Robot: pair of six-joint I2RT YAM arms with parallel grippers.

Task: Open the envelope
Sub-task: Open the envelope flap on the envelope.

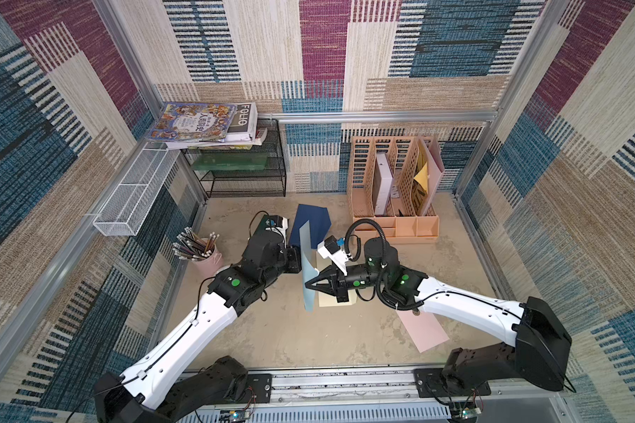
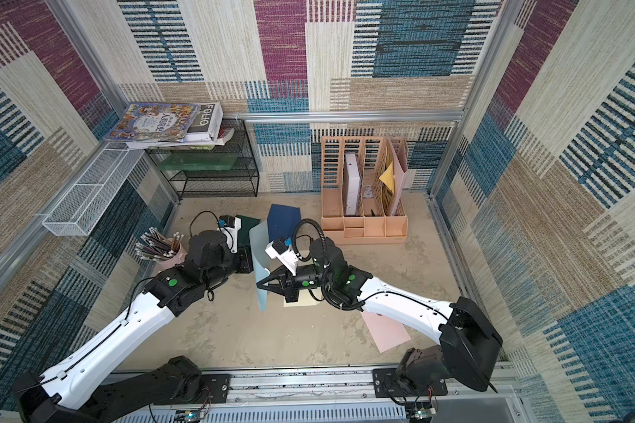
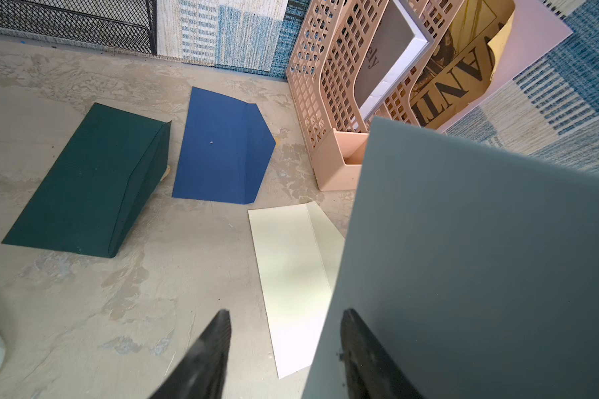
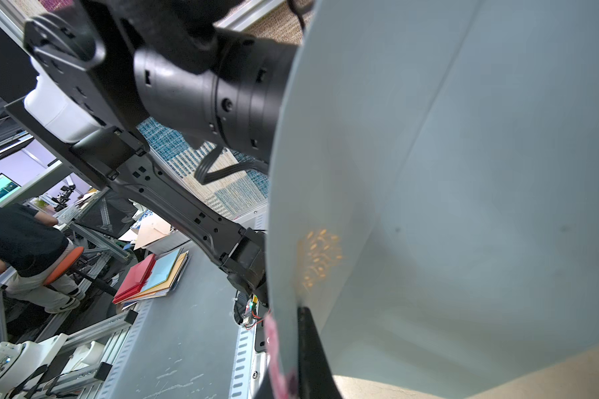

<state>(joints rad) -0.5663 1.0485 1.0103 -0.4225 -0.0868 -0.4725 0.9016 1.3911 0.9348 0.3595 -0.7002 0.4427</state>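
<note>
Light blue envelope (image 1: 307, 263) held upright off the surface, in front of the peach file rack (image 1: 393, 219). Right pincer (image 1: 309, 285) pinching its edge; left pincer (image 3: 284, 349) spread, one finger touching the sheet. Risk: single-edge hold, may slip or crease. Rack holds magazines and folders; pink cup (image 1: 208, 258), left of the rack, holds pencils.

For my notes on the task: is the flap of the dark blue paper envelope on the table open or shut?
Open. In the left wrist view the dark blue paper envelope lies flat with its flap spread outward past the crease.
</note>
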